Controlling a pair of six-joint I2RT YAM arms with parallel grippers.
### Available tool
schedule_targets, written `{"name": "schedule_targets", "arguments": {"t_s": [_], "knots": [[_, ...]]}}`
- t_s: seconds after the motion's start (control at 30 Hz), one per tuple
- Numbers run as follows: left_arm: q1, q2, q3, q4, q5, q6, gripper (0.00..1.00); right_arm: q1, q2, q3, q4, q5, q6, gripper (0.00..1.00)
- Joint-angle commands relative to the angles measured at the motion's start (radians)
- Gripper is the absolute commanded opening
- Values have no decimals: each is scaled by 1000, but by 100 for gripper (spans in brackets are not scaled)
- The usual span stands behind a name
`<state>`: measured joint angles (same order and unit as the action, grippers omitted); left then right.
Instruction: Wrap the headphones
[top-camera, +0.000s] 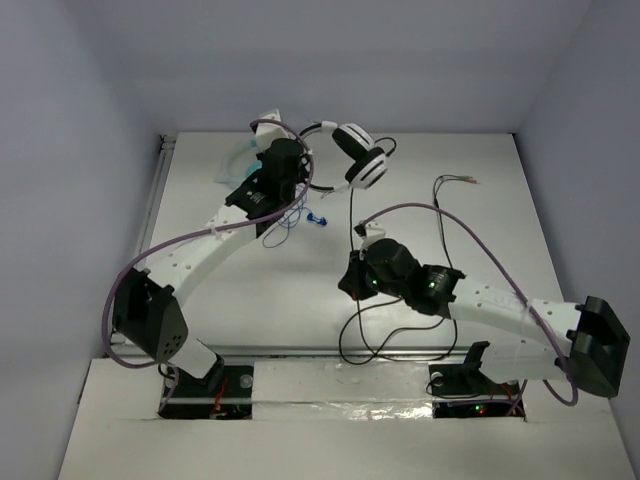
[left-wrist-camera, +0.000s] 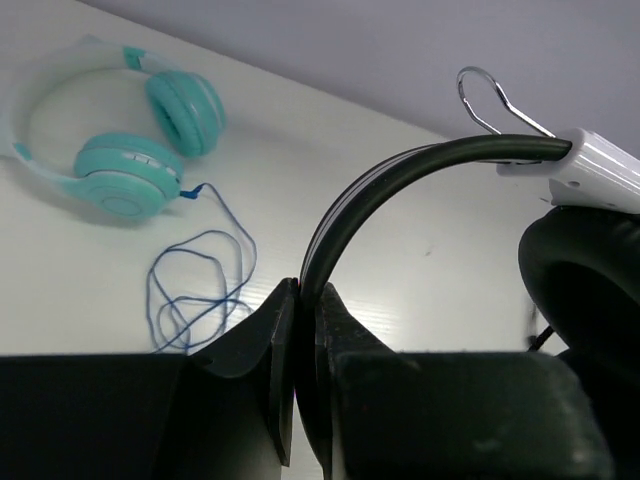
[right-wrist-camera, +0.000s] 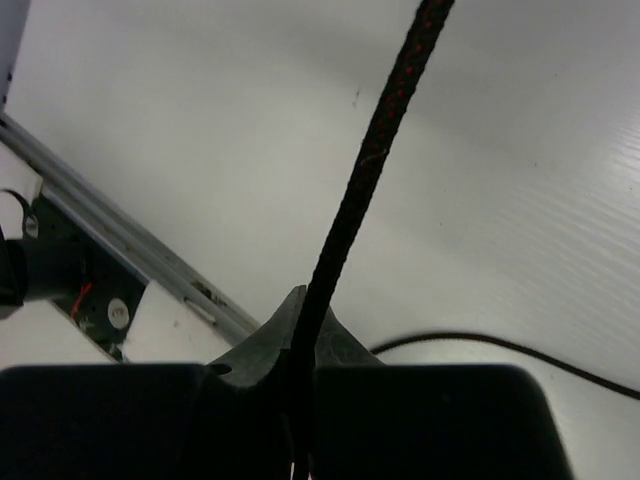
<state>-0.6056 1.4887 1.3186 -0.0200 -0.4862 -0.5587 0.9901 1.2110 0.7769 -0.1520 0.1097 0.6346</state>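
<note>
**Both jaws closed: one on the band, one on the cord**

The left gripper (left-wrist-camera: 300, 292) is pinched tight on the black headband (left-wrist-camera: 400, 175). The band rises from between the fingers and arches over to a white earcup arm. The right gripper (right-wrist-camera: 300, 310) is closed as well, on the thin braided cable (right-wrist-camera: 372, 165), which runs up and away from the jaws (black weave with red flecks).

The headphones (top-camera: 362, 160) sit toward the far middle of the table (top-camera: 490, 230), apparently held above it by the left arm. Their cable drops from the earcup to the right gripper, and a slack loop trails on toward the near edge. The red-tipped plug (top-camera: 466, 181) lies well apart to the right.

The set looks light. The band is likely stiff and springy, and smooth enough to swivel in a two-finger pinch, so the crown is probably the steadiest hold. The earcups look hinged and may swing. The cable is limp and will sag, twist and slip, though the braid should give some bite. A hold near the earcup, worked toward the plug, seems the sounder way to wind it.

The table is plain, matt white and smooth, with a metal rail (right-wrist-camera: 120, 235) along its near edge. Teal headphones (left-wrist-camera: 130, 170) with a blue cable (left-wrist-camera: 195, 290) lie near the left arm, where a swinging cord could snag them. Pale walls (top-camera: 330, 60) close in three sides.
</note>
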Motion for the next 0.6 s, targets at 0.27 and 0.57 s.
{"name": "schedule_targets", "arguments": {"t_s": [0.27, 0.57], "knots": [[-106, 24, 47, -149, 147, 308, 0, 32, -53, 369, -529, 105, -225, 0], [-115, -31, -10, -279, 368, 578, 0, 32, -33, 512, -678, 156, -341, 0]]}}
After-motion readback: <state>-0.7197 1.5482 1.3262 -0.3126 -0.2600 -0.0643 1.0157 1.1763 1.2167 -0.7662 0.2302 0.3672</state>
